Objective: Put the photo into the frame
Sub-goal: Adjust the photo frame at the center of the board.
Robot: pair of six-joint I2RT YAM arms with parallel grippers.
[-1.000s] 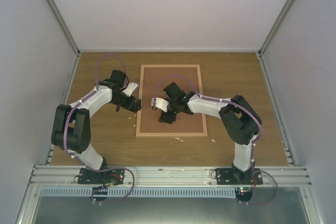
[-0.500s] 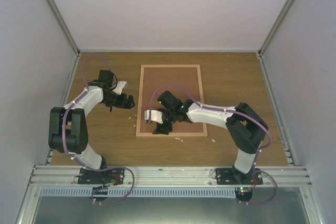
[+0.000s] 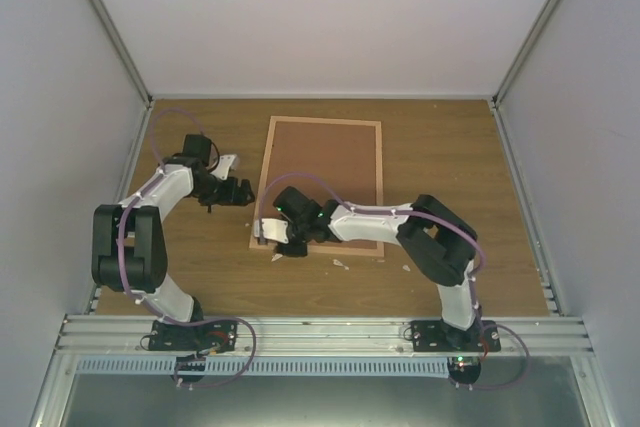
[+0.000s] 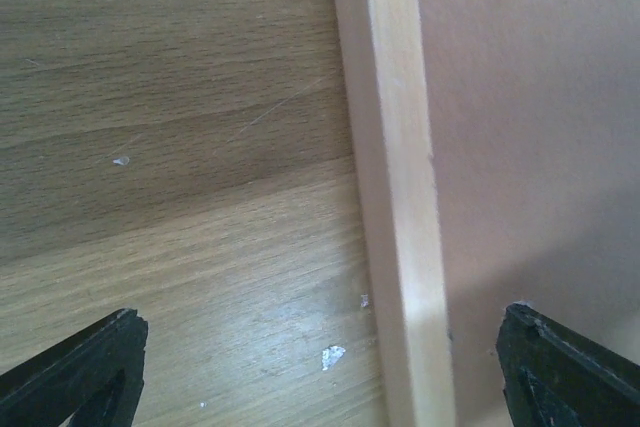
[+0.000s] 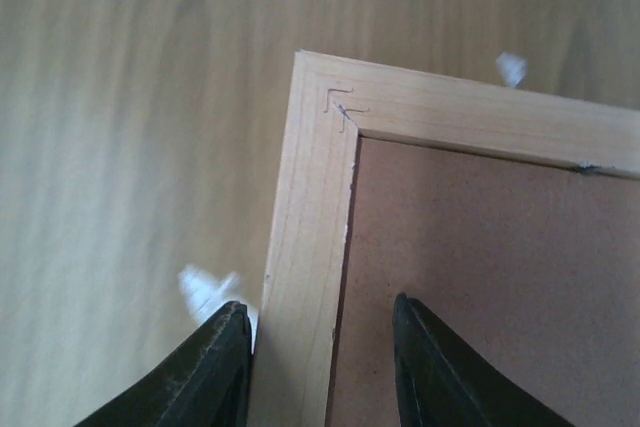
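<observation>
Right jaws straddle the frame's [image 5: 300, 227] corner rail, unclamped; left jaws gape wide. Pinch that rail squarely.

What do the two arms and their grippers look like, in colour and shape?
Both the left arm and the right arm have white tubular links with bulky black joints. A thin purple cable loops along each. The gripper fingers are black and taper to blunt tips.

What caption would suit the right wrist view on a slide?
Right hand straddling the frame rail near its corner, backing board inside.
</observation>
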